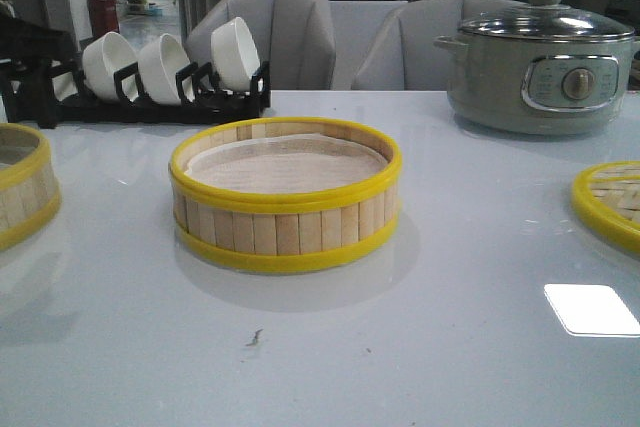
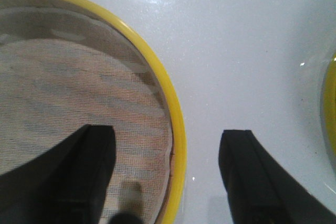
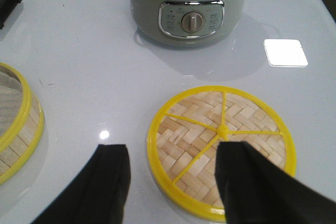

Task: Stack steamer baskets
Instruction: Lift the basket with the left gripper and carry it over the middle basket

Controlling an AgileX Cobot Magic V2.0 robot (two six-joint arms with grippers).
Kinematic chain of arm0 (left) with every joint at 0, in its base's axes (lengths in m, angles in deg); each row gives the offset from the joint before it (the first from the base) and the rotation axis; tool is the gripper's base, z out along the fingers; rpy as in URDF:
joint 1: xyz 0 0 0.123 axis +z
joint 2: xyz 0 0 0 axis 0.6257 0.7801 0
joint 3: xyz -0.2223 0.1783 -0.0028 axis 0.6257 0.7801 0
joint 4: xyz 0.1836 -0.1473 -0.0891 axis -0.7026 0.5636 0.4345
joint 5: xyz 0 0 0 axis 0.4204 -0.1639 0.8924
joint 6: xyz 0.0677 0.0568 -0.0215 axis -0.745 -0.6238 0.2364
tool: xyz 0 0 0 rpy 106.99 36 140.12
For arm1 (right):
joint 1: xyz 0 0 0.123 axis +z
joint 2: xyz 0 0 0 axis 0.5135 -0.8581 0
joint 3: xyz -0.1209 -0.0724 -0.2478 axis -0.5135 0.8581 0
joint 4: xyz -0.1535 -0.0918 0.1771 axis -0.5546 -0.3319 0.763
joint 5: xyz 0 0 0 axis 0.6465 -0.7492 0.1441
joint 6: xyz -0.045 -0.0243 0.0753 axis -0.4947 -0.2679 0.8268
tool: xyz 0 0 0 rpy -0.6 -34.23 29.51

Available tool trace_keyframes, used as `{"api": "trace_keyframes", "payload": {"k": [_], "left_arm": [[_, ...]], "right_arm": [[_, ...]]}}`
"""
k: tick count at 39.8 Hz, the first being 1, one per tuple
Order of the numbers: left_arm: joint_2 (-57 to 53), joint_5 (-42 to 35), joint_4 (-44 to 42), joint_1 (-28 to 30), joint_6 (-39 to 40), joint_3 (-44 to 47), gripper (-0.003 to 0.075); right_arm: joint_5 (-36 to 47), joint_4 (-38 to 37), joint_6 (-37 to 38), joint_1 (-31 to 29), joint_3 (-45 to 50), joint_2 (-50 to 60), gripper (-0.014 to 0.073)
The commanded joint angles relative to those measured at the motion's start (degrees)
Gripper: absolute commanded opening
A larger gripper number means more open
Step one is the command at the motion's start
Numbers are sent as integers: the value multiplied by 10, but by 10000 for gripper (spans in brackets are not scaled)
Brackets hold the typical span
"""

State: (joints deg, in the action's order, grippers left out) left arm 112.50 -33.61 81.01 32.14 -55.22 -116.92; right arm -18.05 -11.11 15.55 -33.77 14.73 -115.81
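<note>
While both claws hang wide open and empty, left gripper [image 2: 168,177] straddles the left steamer basket's [image 2: 79,103] rim; right gripper [image 3: 173,182] hovers over the lid [image 3: 221,150]; centre steamer basket [image 1: 285,195] apart.

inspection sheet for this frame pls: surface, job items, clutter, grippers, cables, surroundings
Surface: glossy white table, small dark mark near the front.
Job's things: center basket with cloth liner; left basket at the table's edge; woven lid flat on the right. Nothing stacked.
Clutter: electric pot, bowl rack.
Grippers: left gripper open, straddling the left basket's rim; right gripper open above the lid.
Cables: nothing seen.
Surroundings: grey chairs behind.
</note>
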Motion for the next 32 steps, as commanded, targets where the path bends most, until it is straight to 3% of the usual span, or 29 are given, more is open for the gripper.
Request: {"api": "trace_keyframes", "payload": {"k": [1, 10, 13, 17, 20, 32], "left_arm": [[-1, -17, 12, -2, 2, -24, 464], [38, -10, 19, -3, 2, -24, 408], [36, -12, 19, -3, 2, -24, 320], [33, -8, 19, -3, 2, -35, 67], [33, 3, 19, -3, 2, -50, 108], [19, 90, 8, -90, 2, -197, 87]], "right_arm": [[45, -1, -1, 1, -22, 3, 477], [45, 0, -1, 1, -22, 3, 477], [45, 7, -1, 1, -22, 3, 477], [45, 24, -1, 1, -22, 3, 477], [45, 30, -1, 1, -22, 3, 477], [46, 30, -1, 1, -22, 3, 477]]}}
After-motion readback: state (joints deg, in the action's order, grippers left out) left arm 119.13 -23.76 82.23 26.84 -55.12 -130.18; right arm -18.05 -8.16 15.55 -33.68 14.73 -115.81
